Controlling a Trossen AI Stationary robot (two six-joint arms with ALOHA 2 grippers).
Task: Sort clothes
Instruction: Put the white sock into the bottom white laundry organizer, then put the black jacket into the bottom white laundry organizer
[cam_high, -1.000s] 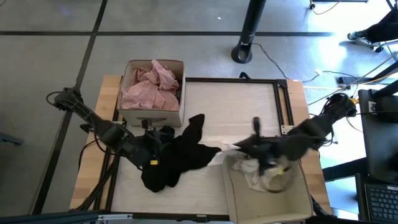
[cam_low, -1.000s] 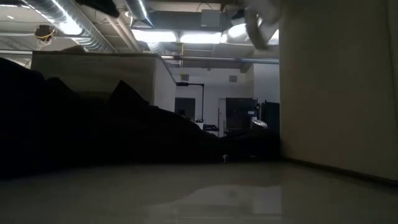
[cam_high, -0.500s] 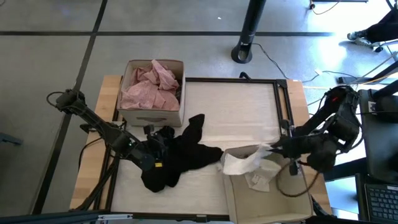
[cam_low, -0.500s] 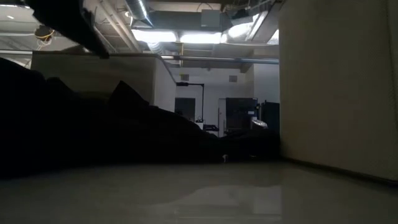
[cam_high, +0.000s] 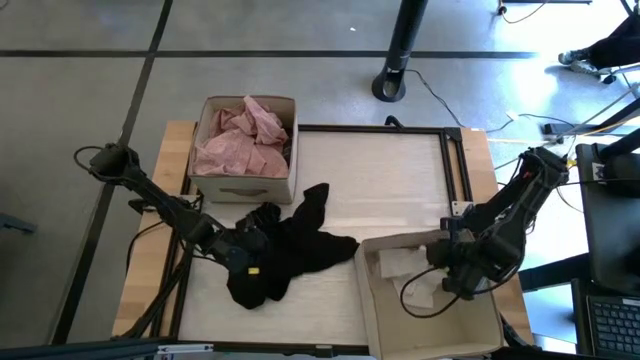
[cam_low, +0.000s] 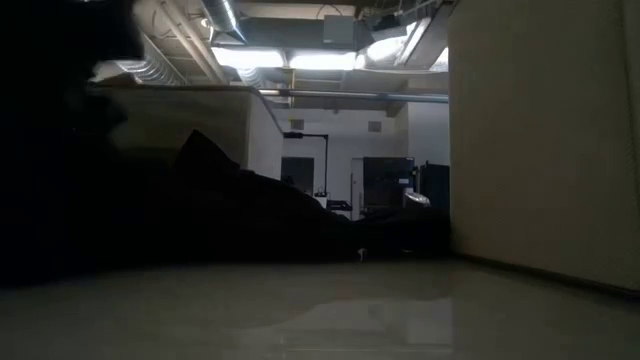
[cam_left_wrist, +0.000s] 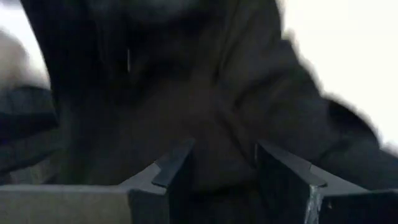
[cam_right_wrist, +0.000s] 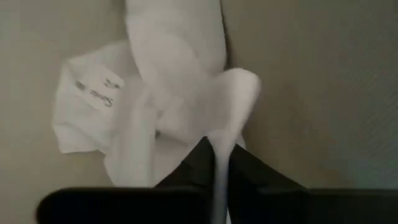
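Note:
A black garment (cam_high: 300, 250) lies crumpled on the table's near left part and shows as a dark heap in the low view (cam_low: 250, 220). My left gripper (cam_high: 252, 248) is partly open at the black garment's left part, with black cloth ahead between its fingers (cam_left_wrist: 221, 174). A white garment (cam_high: 398, 263) lies inside the tan cardboard box (cam_high: 480, 330) at the near right. My right gripper (cam_high: 437, 275) is down in that box, shut on the white garment (cam_right_wrist: 168, 81). A pale pink garment (cam_high: 245, 140) fills the cardboard box (cam_high: 210, 185) at the far left. My left gripper stands with its partly open fingers (cam_left_wrist: 171, 171) on either side of black cloth; I cannot tell whether they touch it. My right gripper pinches a narrow raised fold of the white garment (cam_right_wrist: 219, 152) between its two fingers, coming from above and pointing down. The rest of the garment lies on the box floor.
The near right box's wall fills the right side of the low view (cam_low: 540, 140). A black frame (cam_high: 455, 165) runs round the light table top, with bare top (cam_high: 380, 180) between the two boxes. A stand's foot (cam_high: 392, 85) is on the floor behind the table.
My right gripper has gone from the box's far edge to the right and down into the box with the white garment, which hung over the rim and now lies inside. My left gripper has moved a little toward the black garment and gone down.

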